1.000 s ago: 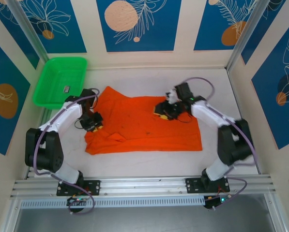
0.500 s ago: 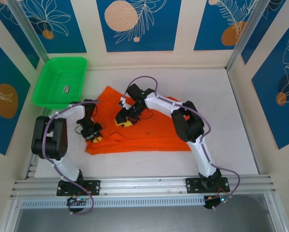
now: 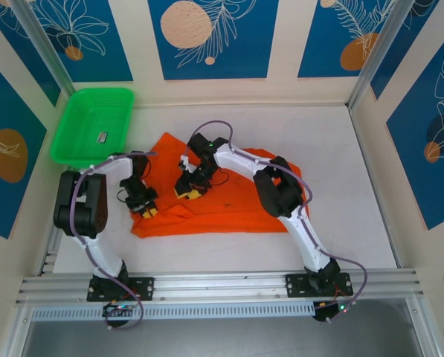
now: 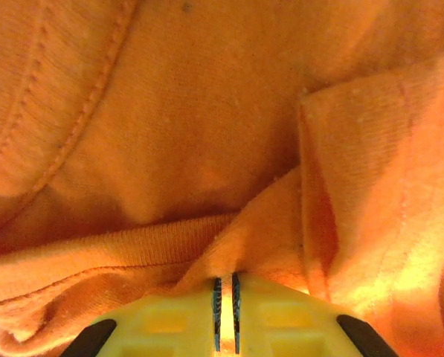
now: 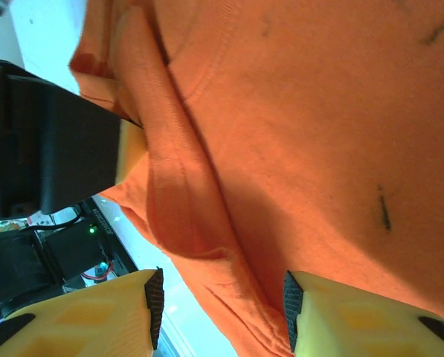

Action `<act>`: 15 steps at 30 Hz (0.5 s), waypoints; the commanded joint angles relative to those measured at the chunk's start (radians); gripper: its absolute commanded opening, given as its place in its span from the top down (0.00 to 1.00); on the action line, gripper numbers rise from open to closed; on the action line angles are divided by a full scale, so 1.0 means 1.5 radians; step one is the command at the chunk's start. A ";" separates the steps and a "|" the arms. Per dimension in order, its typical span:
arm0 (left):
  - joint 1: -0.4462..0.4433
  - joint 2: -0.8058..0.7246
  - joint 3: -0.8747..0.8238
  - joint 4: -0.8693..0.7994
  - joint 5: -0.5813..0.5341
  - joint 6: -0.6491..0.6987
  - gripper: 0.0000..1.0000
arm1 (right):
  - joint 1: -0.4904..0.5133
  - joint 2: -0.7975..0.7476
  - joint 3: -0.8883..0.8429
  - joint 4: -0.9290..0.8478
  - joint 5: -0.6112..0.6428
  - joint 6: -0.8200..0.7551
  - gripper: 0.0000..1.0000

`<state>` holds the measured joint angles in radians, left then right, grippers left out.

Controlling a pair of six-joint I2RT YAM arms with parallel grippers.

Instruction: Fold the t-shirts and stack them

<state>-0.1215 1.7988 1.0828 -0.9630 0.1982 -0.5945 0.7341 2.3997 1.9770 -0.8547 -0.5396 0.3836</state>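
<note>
I can read no writing anywhere; the small item (image 3: 102, 137) lying in the green tray (image 3: 88, 111) is too tiny to make out

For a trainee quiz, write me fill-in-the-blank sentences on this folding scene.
The left fingers are ___ on a fold of the t-shirt.
The right fingers stand ___, a clear gap between them.
The t-shirt's colour is ___.
The green tray sits in the table's far ___ corner.
Missing: shut; open; orange; left.
</note>
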 commanded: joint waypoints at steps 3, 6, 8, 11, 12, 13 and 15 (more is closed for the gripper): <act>0.008 0.002 0.012 -0.028 -0.008 0.010 0.86 | 0.012 0.013 0.024 -0.030 -0.011 -0.011 0.51; 0.007 0.004 0.013 -0.029 -0.007 0.012 0.86 | 0.016 0.020 0.030 -0.035 -0.014 -0.011 0.51; 0.007 0.005 0.013 -0.029 -0.006 0.014 0.86 | 0.015 0.025 0.035 -0.039 -0.019 -0.011 0.53; 0.008 0.005 0.012 -0.031 -0.007 0.015 0.86 | 0.019 0.032 0.041 -0.043 -0.023 -0.010 0.55; 0.007 0.004 0.012 -0.031 -0.007 0.017 0.86 | 0.021 0.035 0.043 -0.045 -0.024 -0.009 0.55; 0.008 0.005 0.012 -0.031 -0.007 0.017 0.86 | 0.022 0.037 0.045 -0.047 -0.022 -0.009 0.55; 0.008 0.004 0.011 -0.031 -0.007 0.018 0.86 | 0.023 0.042 0.052 -0.053 -0.022 -0.009 0.55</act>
<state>-0.1215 1.7988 1.0859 -0.9749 0.1982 -0.5911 0.7578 2.4317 2.0190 -0.8886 -0.5430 0.3828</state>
